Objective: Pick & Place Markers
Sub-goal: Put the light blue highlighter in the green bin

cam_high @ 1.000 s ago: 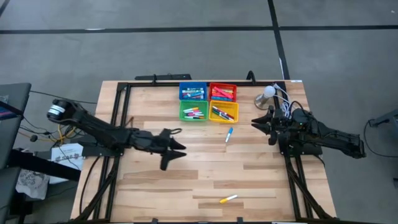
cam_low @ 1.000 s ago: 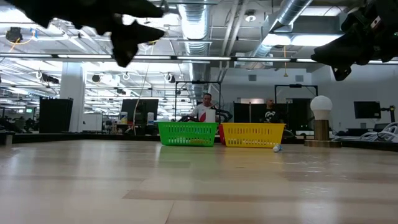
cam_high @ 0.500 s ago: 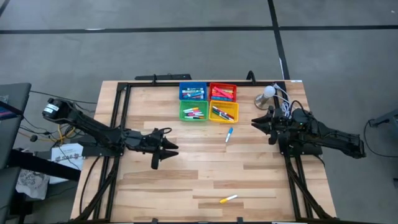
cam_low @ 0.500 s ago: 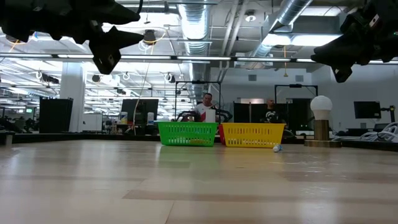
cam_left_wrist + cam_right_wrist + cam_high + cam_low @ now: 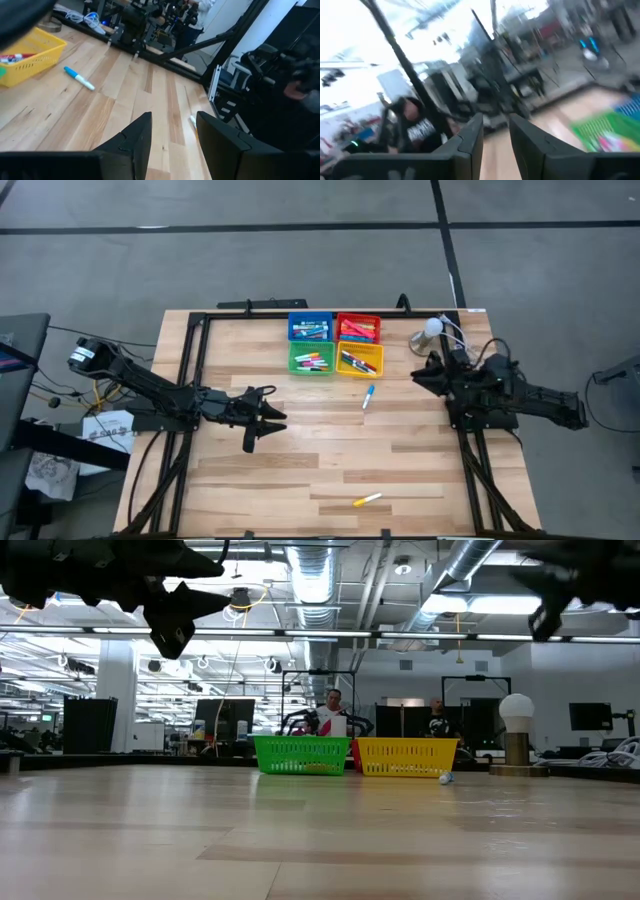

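**Both grippers empty above the desk, two markers loose on the wood**

I have the left gripper (image 5: 262, 423) hanging over the left-centre of the desk (image 5: 250, 490), raised off the surface. Through its wrist camera I see its two dark fingers (image 5: 137, 137) parted with bare wood showing in the gap, so it is open and carries nothing. From table height it shows as a dark shape (image 5: 170, 615) high up against the ceiling lights.

My right gripper (image 5: 420, 375) sits at the desk's right edge, pointing inward. Its own camera shows the fingers (image 5: 470, 137) apart by a narrow gap with nothing between them: open too, and empty. The table-height camera catches only a blurred dark part of it at the upper right (image 5: 560, 585).

Moving outward, the blue-capped marker (image 5: 368, 396) lies flat on the wood between the two grippers, just in front of the yellow tray (image 5: 360, 360); I also see it from the left wrist (image 5: 79, 79), beside that tray's corner. A yellow-capped marker (image 5: 368, 500) lies alone near the front edge, well apart from both arms.

The rest of the markers are in the four trays at the back of the desk: blue tray (image 5: 310, 328), red tray (image 5: 358, 328), green tray (image 5: 311, 361) and the yellow one, set touching in a square. A small white-globed lamp (image 5: 430, 332) stands just right of the trays, close to the right gripper.
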Action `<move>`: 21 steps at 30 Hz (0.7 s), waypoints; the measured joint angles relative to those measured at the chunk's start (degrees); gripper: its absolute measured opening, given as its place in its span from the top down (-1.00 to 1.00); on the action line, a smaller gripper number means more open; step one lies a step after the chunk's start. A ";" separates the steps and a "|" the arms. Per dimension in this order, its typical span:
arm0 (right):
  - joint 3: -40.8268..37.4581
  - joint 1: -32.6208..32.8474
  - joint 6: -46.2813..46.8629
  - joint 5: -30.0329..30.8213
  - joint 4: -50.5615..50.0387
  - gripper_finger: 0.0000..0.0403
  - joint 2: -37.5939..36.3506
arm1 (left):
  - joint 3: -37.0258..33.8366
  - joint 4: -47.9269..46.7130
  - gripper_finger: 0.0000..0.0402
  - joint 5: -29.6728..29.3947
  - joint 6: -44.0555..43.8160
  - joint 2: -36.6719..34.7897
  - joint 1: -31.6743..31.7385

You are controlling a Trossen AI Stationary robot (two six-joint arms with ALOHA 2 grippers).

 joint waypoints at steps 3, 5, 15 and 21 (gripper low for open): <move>1.43 2.99 -1.77 2.57 2.99 0.62 1.96 | -1.09 -0.01 0.23 0.00 -0.33 0.04 0.00; 3.43 5.05 -2.73 4.34 2.25 0.65 4.09 | -1.76 0.18 0.23 0.02 -1.00 0.04 0.00; 17.58 14.34 7.16 6.48 -16.07 0.67 26.32 | -5.39 5.15 0.23 0.11 -2.16 0.04 0.00; 29.18 16.41 12.83 9.73 -32.03 0.67 40.99 | -5.39 5.19 0.23 0.10 -2.12 0.04 0.00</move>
